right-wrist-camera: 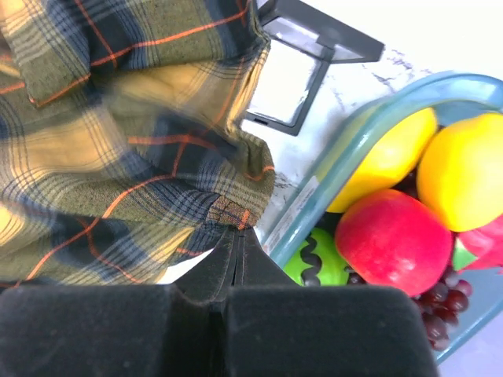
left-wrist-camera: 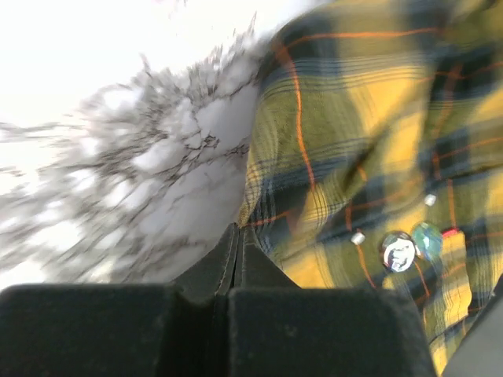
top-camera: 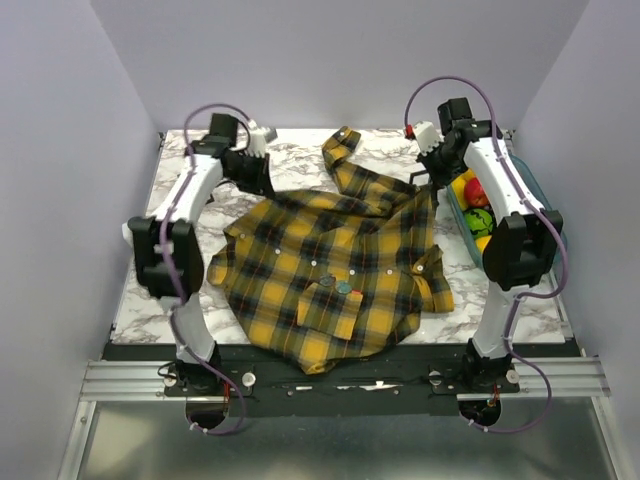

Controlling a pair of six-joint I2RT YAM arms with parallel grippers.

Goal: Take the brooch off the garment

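The garment (top-camera: 330, 265), a yellow and dark plaid shirt, lies spread on the marble table. The brooch (top-camera: 343, 287), a small teal-green disc, sits by the chest pocket next to a second darker disc (top-camera: 326, 282). In the left wrist view the brooch (left-wrist-camera: 427, 239) lies at the right beside a disc with a picture (left-wrist-camera: 398, 252). My left gripper (top-camera: 266, 188) is shut, its tips (left-wrist-camera: 238, 229) at the shirt's far left edge (left-wrist-camera: 259, 188). My right gripper (top-camera: 433, 192) is shut, its tips (right-wrist-camera: 240, 232) at the shirt's far right edge. Cloth is pinched between the right pair of jaws.
A teal basket (top-camera: 538, 200) of fruit stands at the right edge; its rim (right-wrist-camera: 354, 149) is close beside my right gripper. A black square frame (right-wrist-camera: 302, 59) lies on the table between the sleeve and the basket. Grey walls enclose the table.
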